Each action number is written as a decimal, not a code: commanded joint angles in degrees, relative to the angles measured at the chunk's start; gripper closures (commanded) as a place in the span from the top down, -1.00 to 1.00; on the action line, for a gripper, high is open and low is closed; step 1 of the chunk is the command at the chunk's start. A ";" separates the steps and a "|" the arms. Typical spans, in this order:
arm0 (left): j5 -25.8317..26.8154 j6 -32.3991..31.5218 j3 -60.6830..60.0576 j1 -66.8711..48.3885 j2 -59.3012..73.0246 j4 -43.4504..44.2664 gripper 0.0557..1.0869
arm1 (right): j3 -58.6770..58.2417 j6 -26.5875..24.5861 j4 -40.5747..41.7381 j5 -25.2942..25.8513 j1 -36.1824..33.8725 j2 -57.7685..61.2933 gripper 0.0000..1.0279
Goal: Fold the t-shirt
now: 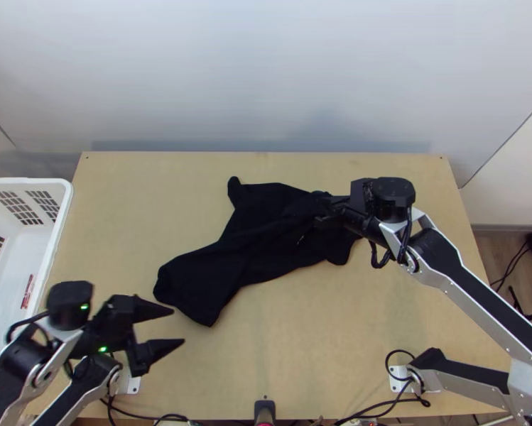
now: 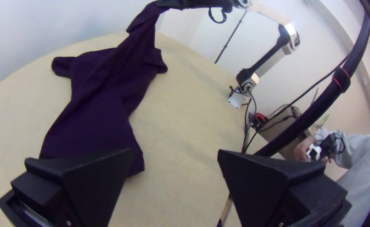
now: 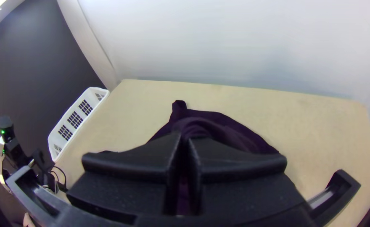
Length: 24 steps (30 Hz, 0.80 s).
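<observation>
Top view, left to right. White basket [image 1: 62, 216] at the left edge, hard smooth plastic, walls with grids of small square holes. Lower left: left tool [image 1: 178, 326], fingers spread wide, tapered black points, nothing between them, near the shirt's loose end but not touching.

Middle of the frame: t-shirt [image 1: 202, 280], dark matt knit, soft and limp, on the pale, smooth wooden counter [image 1: 322, 355]. It runs slantwise, a broad squared-off end at lower left, one stubby rounded corner poking out toward the top, likely a sleeve. Shallow creases run along it; outline lopsided, no crisp fold line.

Right of middle: right tool [image 1: 319, 207], pressed together on a pinch of the shirt. Left wrist view has that part drawn up off the counter into a narrow, gathered strand. Can't tell which part is pinched or how many layers.

Progress: early, I'd say. One grip made, no neat fold to count. Left: flatten, square up, bring the sleeves in, then the folding itself.
</observation>
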 commanded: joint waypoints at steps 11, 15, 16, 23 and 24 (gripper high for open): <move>-17.58 0.71 -9.27 -15.41 21.57 35.75 0.90 | -0.19 0.61 -2.74 0.59 -3.27 0.04 -0.95; -27.60 4.84 -12.52 -19.54 22.80 37.34 0.90 | -0.19 0.61 -2.83 0.76 -4.24 0.04 -0.94; -30.68 5.81 -13.05 -21.29 22.72 36.81 0.89 | -0.19 0.61 -2.83 0.76 -4.59 0.04 -0.95; -37.71 14.51 -15.07 -26.92 17.62 31.36 0.89 | 0.07 1.49 -2.83 0.76 -6.00 0.13 -0.95; -37.71 15.04 -14.89 -27.71 17.18 30.13 0.89 | 0.07 1.49 -2.92 0.85 -6.00 0.13 -0.95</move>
